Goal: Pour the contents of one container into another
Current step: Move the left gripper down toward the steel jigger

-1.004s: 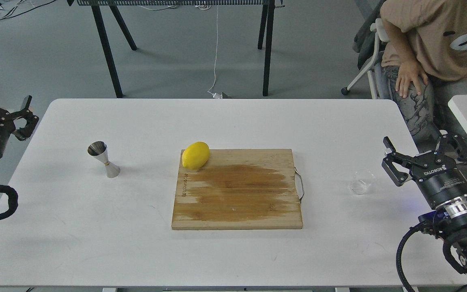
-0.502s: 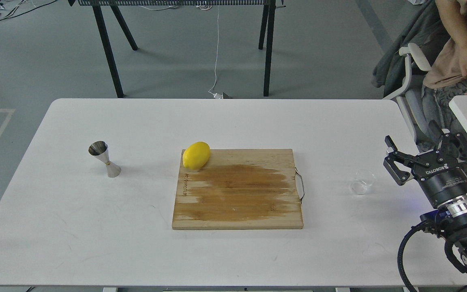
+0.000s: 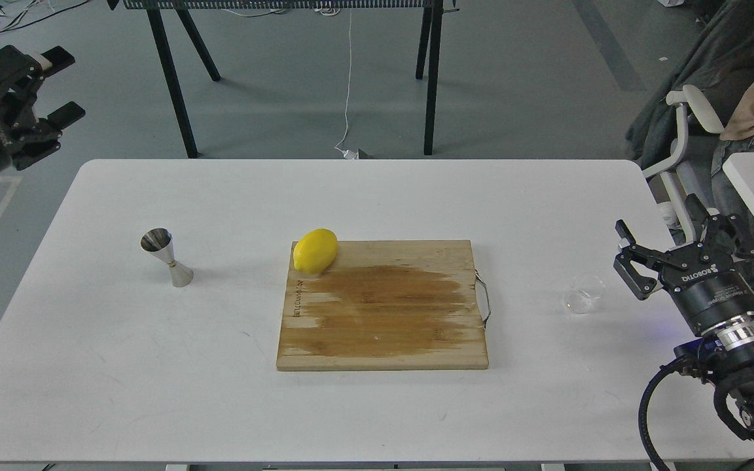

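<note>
Clear glass, small and low, the cup stands upright on the white desk near its right edge, to the right of the wooden cutting board and apart from it. Just right of the cup is the right hand, its two fingers spread wide with nothing between them; it does not touch the glass. The steel jigger stands upright on the left part of the desk, well apart from the cup, with the board lying between the two. A yellow lemon rests on the far left corner of the board, partly overhanging its edge. The middle of the board shows a broad darker patch, and a thin metal handle sits on its right side. The left hand is up at the left edge of the view, beyond the desk's far left corner and well away from the jigger; its fingers are parted and hold nothing. At the far right, past the desk, are a chair and part of a seated person
</note>
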Controlling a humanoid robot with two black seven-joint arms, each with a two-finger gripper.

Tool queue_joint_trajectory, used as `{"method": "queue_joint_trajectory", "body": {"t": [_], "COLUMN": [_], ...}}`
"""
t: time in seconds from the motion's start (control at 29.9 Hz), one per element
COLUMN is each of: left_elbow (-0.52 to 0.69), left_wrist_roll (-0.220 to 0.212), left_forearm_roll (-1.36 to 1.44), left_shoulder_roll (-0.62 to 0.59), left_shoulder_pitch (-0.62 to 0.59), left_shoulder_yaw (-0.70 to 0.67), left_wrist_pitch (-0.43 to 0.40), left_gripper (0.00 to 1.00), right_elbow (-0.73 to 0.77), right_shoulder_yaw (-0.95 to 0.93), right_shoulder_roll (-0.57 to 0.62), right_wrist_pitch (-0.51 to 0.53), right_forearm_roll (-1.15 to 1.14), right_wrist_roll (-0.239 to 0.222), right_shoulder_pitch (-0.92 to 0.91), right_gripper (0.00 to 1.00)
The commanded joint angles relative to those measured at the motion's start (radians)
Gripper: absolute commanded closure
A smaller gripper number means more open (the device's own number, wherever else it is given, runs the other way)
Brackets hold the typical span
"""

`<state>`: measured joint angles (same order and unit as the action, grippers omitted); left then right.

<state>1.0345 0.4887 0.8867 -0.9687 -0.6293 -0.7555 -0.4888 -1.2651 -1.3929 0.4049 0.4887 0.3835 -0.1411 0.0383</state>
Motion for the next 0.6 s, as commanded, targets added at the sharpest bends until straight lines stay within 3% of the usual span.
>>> {"method": "queue_joint_trajectory", "body": {"t": [0.0,0.17,0.37,0.4,0.57], "left_elbow": [0.11,0.226,0.242,0.243,0.248], "left_wrist_roll": [0.0,0.0,0.0,0.0,0.0], "left_forearm_roll": [0.18,0.385,0.526,0.528,0.563], "left_shoulder_roll": [-0.016,-0.039,-0.036,-0.036,-0.03], "left_shoulder_pitch": [0.034,0.163,0.333,0.361,0.494], "left_shoulder_yaw": [0.013,0.016,0.021,0.021,0.042], "left_wrist_pitch": [0.057,0.465,0.945,0.977,0.977], "left_gripper": [0.0,0.0,0.01,0.01,0.0], "right_elbow": [0.001,0.004,0.01,0.01,0.012], "right_shoulder_yaw": [0.0,0.0,0.0,0.0,0.0], "right_shoulder_roll": [0.0,0.0,0.0,0.0,0.0], "right_wrist_pitch": [0.0,0.0,0.0,0.0,0.0], "right_forearm_roll": [0.0,0.0,-0.002,-0.002,-0.002], "right_wrist_roll": [0.0,0.0,0.0,0.0,0.0], "right_shoulder_pitch": [0.002,0.005,0.009,0.009,0.008], "right_gripper": [0.01,0.01,0.01,0.01,0.01]}}
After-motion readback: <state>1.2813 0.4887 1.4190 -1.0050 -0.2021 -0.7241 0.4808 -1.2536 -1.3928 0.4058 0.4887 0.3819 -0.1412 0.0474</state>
